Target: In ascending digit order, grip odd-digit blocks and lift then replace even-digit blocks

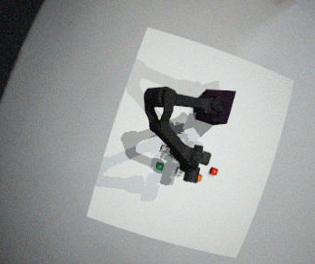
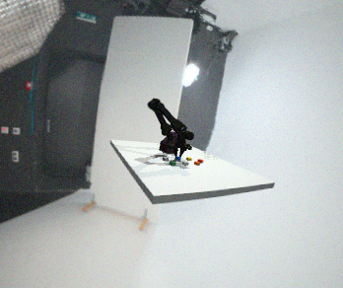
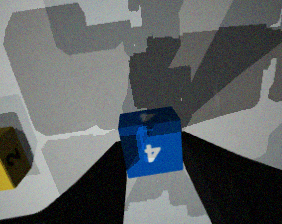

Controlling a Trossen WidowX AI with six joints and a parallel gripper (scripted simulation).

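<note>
A blue block (image 3: 152, 131) (image 2: 177, 159) with a white 4 on its top sits between my two dark fingers in the wrist view. My gripper (image 3: 151, 143) (image 1: 191, 175) is shut on its sides. I cannot tell whether the block rests on the white table (image 1: 253, 136) (image 2: 227, 180) or hangs just above it. A yellow block (image 3: 8, 157) (image 2: 188, 159) with a 2 stands to the left in the wrist view. In the top view the arm hides the blue block.
A green block (image 1: 159, 166) (image 2: 172, 162) lies left of the gripper. An orange block (image 1: 199, 178) (image 2: 197, 163) lies close on its right, and a red block (image 1: 214, 171) (image 2: 200, 161) beyond that. The arm's dark base (image 1: 217, 106) stands further back on the table.
</note>
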